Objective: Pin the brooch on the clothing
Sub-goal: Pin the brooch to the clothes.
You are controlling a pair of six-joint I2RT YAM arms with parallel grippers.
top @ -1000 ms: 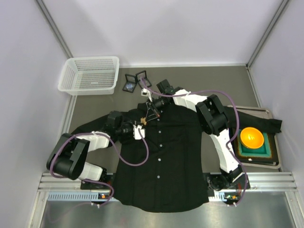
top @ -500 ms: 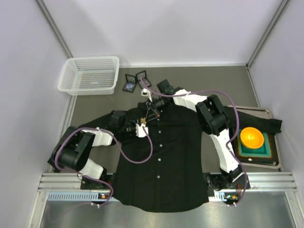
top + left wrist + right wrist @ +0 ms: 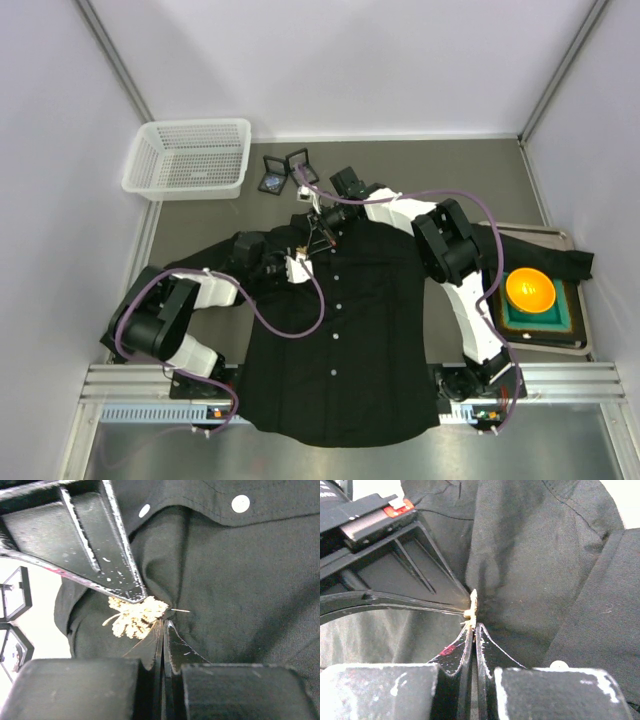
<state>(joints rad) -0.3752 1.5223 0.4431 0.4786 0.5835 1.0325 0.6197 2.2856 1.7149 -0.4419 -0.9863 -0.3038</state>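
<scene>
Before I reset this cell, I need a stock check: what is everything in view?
shirt: one, black with white buttons, spread flat mid-table
brooch: one, pale gold, against the shirt just below the collar
basket: one, white, far left corner
small cases: two, black, beyond the collar, right of the basket
tray: one, grey, right side
mat: one, dark green, on the tray
bowl: one, orange, on the mat
left gripper: one, black, shut, tips at the brooch
right gripper: one, black, shut on the brooch
</scene>
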